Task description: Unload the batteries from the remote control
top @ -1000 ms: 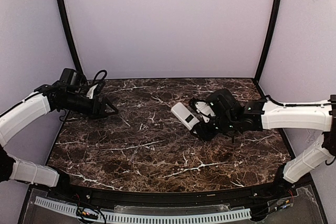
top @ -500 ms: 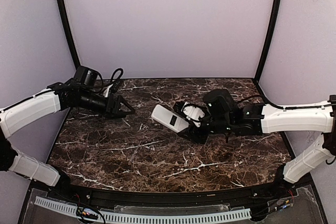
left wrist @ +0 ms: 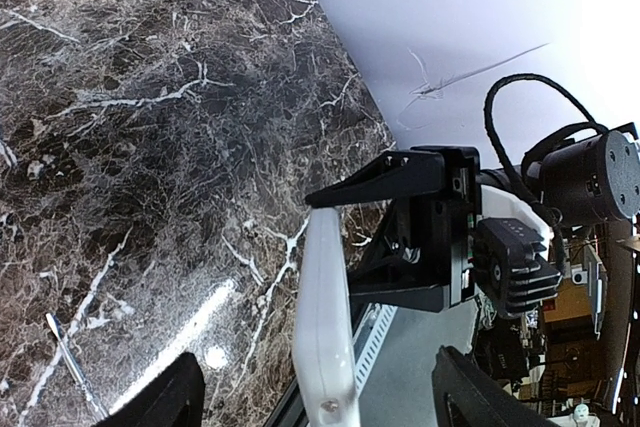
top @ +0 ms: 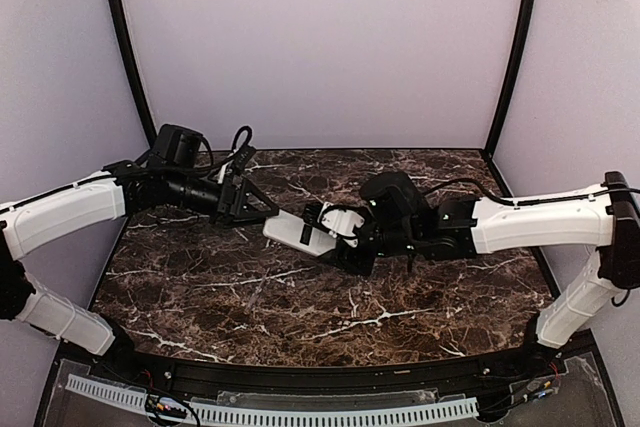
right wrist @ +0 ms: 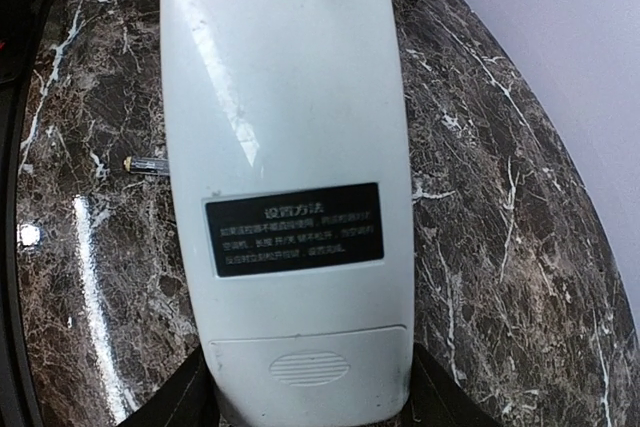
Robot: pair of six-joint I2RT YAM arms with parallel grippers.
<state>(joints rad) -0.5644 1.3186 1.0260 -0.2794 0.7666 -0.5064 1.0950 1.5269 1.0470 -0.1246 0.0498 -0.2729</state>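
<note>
From above, both my arms have swung in toward the middle of the frame over the last second. My right tool [top: 345,235] holds the remote control [top: 298,231] up off the tabletop [top: 300,317], and the white bar now sits left of centre, well left of where it was. My left tool [top: 266,209] has come in from the left edge to the bar's free end. Whether it touches, I cannot tell here.

In the left wrist view the remote stands edge-on at lower middle, between my left fingers [left wrist: 165,397], which are spread wide and not on it. The right tool clamps its far end.

In the right wrist view the remote's back fills the frame, with a black label [right wrist: 295,229] mid-frame and a ribbed cover [right wrist: 310,365] at the bottom that looks closed. My right fingers pinch that end. A battery lies on the tabletop at left. No other batteries show, so I judge them inside — the two-handed hold is only just set up, and the cover comes next.
</note>
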